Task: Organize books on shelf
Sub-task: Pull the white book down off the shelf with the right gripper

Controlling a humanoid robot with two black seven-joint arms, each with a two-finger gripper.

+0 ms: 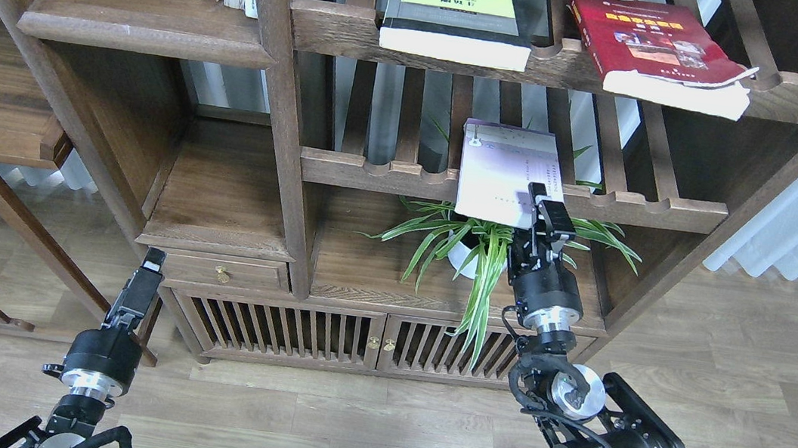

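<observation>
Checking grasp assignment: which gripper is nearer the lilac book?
Right. The right gripper is at the lilac book's near edge on the slatted shelf; the left gripper hangs far lower left, by the cabinet drawer.

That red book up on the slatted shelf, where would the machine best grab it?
Probably by the front edge of the red book, where its white page block juts past the slatted shelf's rail. Coming from the front and below lets one finger go under and one over. Its lower right cover corner curls up, so a grip nearer the middle looks safer.
</observation>
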